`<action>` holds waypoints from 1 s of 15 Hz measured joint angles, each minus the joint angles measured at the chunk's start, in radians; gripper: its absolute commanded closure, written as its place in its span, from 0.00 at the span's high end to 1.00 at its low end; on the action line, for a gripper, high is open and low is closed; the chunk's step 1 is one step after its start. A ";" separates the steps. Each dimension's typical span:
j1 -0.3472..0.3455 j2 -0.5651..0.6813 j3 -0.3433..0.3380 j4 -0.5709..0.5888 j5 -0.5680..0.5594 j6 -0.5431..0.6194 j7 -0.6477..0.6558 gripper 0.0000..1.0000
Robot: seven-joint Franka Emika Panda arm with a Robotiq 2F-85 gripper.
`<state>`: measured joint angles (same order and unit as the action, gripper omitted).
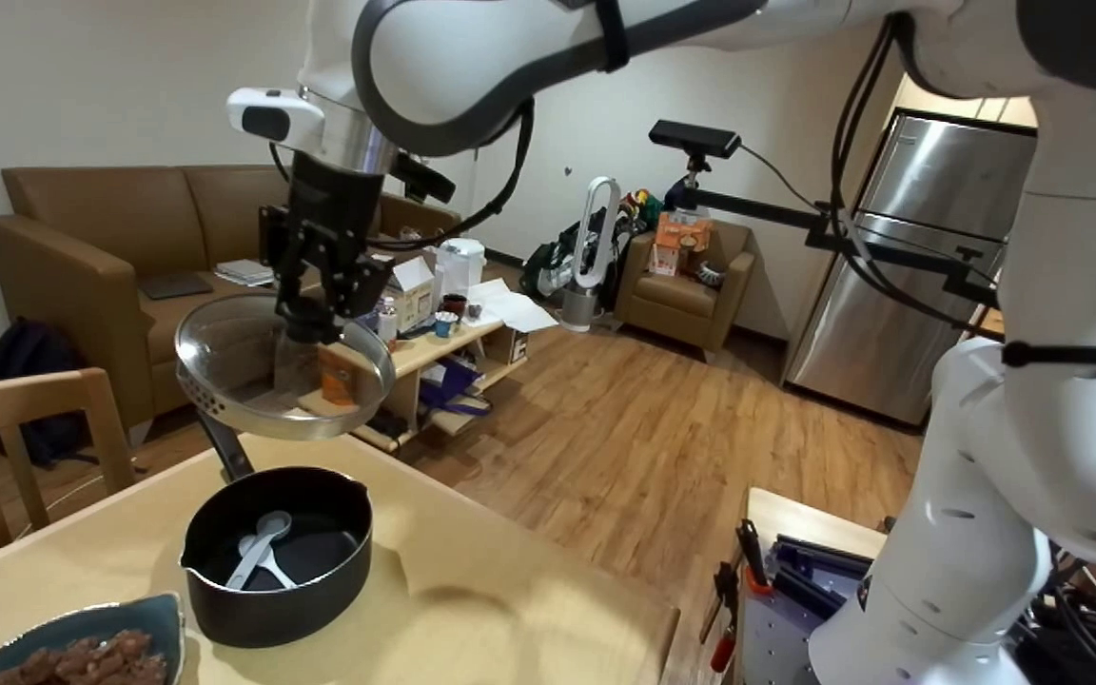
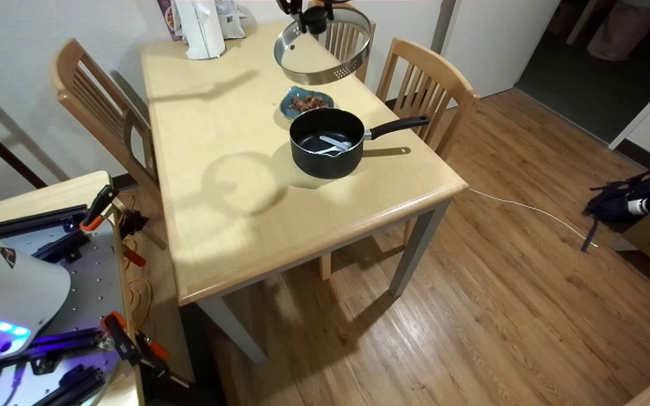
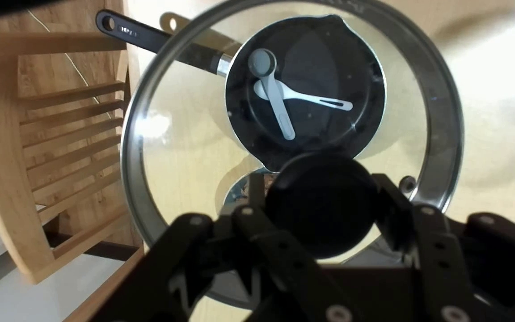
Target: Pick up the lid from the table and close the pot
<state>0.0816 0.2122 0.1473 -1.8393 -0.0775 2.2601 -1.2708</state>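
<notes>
The lid point(image 1: 244, 371) is round clear glass with a metal rim and dark knob. My gripper point(image 1: 310, 319) is shut on the lid's knob and holds it in the air, well above the table point(image 1: 472, 599) and apart from the pot point(image 1: 282, 609). In an exterior view the lid point(image 2: 316, 78) hangs under the gripper point(image 2: 315, 16), above the pot point(image 2: 328, 163). In the wrist view the knob sits between the gripper's fingers point(image 3: 320, 192). The pot point(image 3: 338, 62) shows through the glass inside the lid's rim point(image 3: 446, 120), off-centre toward the top.
Pale measuring spoons point(image 3: 280, 103) lie inside the pot. A teal-rimmed dish point(image 2: 288, 107) of brown food stands against or close beside the pot. The pot's handle point(image 2: 398, 125) points toward a wooden chair point(image 2: 426, 65). White packages point(image 2: 203, 34) stand at the table's far end.
</notes>
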 measured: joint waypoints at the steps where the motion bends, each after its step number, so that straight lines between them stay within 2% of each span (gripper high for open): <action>1: 0.000 0.004 0.000 -0.001 0.000 0.000 0.000 0.34; 5: -0.001 0.036 -0.001 0.014 -0.001 -0.005 -0.030 0.34; 9: -0.010 0.090 0.000 0.066 0.030 -0.019 -0.168 0.34; 15: -0.038 0.176 0.004 0.168 0.100 -0.134 -0.312 0.34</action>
<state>0.0439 0.3887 0.1509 -1.6718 0.0223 2.1263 -1.5827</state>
